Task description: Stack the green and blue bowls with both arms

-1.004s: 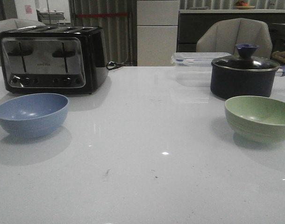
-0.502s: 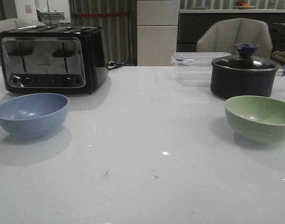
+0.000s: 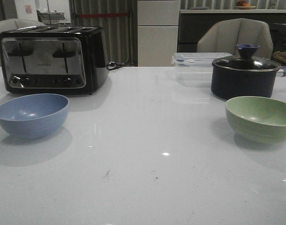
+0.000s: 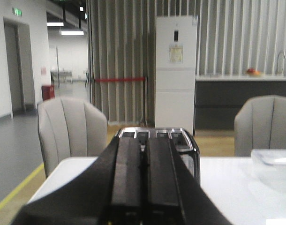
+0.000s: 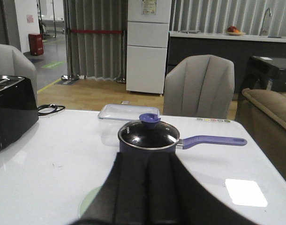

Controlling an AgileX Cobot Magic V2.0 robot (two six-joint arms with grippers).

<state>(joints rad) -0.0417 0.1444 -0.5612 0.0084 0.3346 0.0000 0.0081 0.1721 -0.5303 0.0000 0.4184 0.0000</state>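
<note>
The dusty blue bowl [image 3: 31, 114] sits upright on the white table at the left, in front of the toaster. The pale green bowl [image 3: 260, 118] sits upright at the right, in front of the dark pot; a sliver of its rim [image 5: 89, 201] shows in the right wrist view beside the fingers. Neither arm shows in the front view. My left gripper [image 4: 143, 145] is shut and empty, pointing toward the toaster. My right gripper [image 5: 147, 164] is shut and empty, pointing toward the pot, above the green bowl.
A black and silver toaster [image 3: 51, 58] stands at the back left. A dark blue lidded pot [image 3: 245, 75] with a purple handle stands at the back right, a clear plastic container [image 3: 194, 63] beside it. Grey chairs stand beyond the table.
</note>
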